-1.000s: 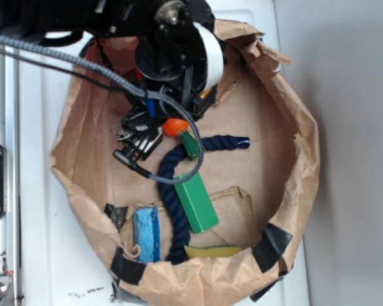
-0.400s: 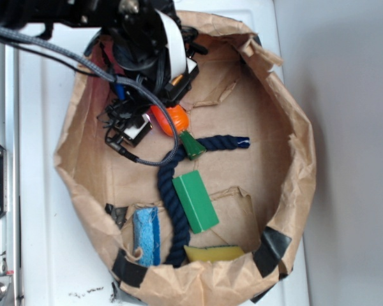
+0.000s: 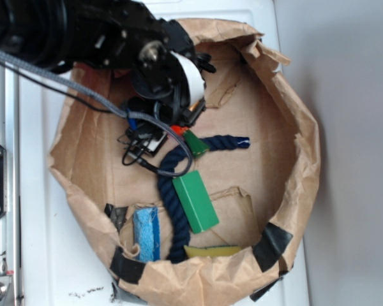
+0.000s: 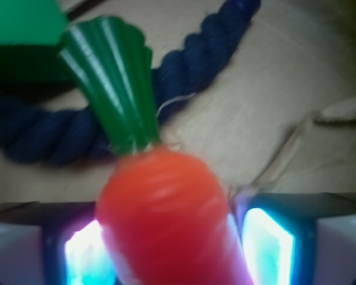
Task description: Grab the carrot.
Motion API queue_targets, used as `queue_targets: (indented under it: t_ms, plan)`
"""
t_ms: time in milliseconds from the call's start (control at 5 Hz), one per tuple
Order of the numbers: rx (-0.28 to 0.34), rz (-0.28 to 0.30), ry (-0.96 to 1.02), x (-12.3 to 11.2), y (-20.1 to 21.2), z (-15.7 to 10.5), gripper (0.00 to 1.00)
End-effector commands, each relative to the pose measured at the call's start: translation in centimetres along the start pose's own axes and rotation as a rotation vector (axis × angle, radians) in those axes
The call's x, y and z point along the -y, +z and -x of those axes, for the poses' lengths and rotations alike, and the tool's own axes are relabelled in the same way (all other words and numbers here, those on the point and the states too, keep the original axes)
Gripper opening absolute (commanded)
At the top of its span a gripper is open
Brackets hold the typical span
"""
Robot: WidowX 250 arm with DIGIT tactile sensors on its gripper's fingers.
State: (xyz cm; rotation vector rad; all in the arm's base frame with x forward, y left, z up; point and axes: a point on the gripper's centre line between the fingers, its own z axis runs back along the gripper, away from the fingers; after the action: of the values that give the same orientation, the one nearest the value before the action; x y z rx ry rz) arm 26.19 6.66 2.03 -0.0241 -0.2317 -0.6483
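Squarely between the two fingers lay the carrot [image 4: 163, 208] in the wrist view, its orange body filling the gap and its ridged green stem cap [image 4: 113, 77] pointing toward 11 o'clock, away from the claw. The long axis therefore ran almost straight out along the gripper's [image 4: 166, 237] reach, across the line on which the fingers [image 4: 267, 237] would close. The jaws stood spread on either side; whether the pads already touched the carrot could not be told, so no grasp was certain. The cap lay over the dark blue rope [image 4: 213, 53], with the green block [image 4: 24, 41] at 10 o'clock beyond it. From the exterior view the arm hid nearly all the orange; only the cap [image 3: 195, 144] showed, inside the brown paper bag [image 3: 300, 159].
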Motion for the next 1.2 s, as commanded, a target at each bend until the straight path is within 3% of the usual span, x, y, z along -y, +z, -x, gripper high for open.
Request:
queue_targets:
  t_ms: [0, 200, 400, 600, 800, 1000]
  plan:
    - [0.009, -0.036, 0.032, 0.7, 1.2, -1.4, 0.00]
    - [-0.046, -0.031, 0.144, 1.2, 3.5, -2.7, 0.00]
    - [-0.103, -0.056, 0.335, 0.5, 5.9, -4.0, 0.00]
    - [-0.155, -0.086, 0.395, 0.0, 7.7, -3.9, 0.00]
    - [-0.083, -0.115, 0.480, 0.3, 10.0, -4.2, 0.00]
    - [-0.060, -0.106, 0.483, 0.9, 11.6, -4.4, 0.00]
